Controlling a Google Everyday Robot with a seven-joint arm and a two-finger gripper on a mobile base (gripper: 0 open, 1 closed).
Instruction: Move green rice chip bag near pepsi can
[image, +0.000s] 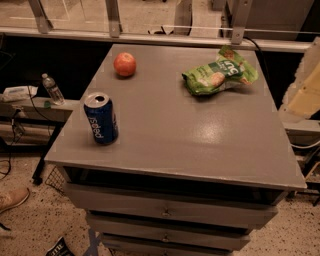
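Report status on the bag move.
Gripper partly in view. Green rice chip bag back right; pepsi can upright front left. Apple back left, off the line between them.

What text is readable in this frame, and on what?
"pepsi": white letters running down the side of the pepsi can.
White lettering on the green rice chip bag: too blurred to read.
Label on the clear bottle: too small to read.
White lettering on the dark packet on the floor: too small to read. The hand is partly in view.
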